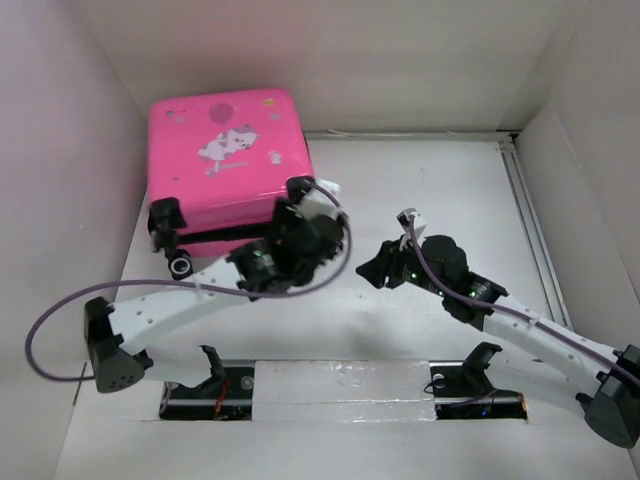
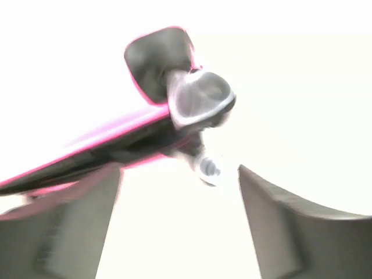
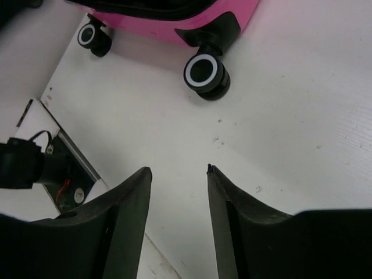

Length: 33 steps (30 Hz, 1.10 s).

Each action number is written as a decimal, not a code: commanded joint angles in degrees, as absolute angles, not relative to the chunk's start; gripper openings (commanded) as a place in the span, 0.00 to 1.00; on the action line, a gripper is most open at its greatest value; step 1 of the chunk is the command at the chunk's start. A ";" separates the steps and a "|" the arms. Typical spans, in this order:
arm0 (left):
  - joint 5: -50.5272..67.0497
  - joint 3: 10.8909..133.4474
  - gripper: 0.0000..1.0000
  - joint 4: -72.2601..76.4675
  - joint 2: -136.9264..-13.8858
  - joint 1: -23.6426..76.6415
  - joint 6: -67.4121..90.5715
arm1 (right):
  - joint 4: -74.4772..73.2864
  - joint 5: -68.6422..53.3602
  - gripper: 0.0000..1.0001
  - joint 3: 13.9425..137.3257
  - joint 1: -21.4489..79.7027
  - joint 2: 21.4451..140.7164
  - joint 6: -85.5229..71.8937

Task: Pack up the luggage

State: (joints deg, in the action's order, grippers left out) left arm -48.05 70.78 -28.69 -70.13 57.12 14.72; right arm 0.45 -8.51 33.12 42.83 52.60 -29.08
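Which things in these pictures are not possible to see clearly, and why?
- Inside of the luggage: top view, the lid covers it.
- Whether the left fingers touch the luggage: left wrist view is blurred and overexposed; in the top view the arm hides them.
- Luggage body: right wrist view, cut off by the top edge; only wheels and the lower edge of its pink shell show.

My left arm (image 1: 170, 305) stretches from the near left toward the middle, wrist bent. My left gripper (image 1: 298, 190) points far, fingers (image 2: 58, 232) standing wide apart. My right arm (image 1: 540, 335) reaches in from the near right. My right gripper (image 1: 372, 268) points left, low, jaws parted with nothing between them.
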 commanded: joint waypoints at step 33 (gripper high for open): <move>-10.74 104.78 0.00 -22.07 -109.23 -19.07 28.83 | 0.00 -3.69 0.00 82.78 29.18 104.31 -25.93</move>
State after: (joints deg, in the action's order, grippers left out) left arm -12.86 104.55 -18.68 -106.39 -19.05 31.55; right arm -0.03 -1.32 77.67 29.76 101.38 -27.40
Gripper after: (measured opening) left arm 0.003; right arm 0.009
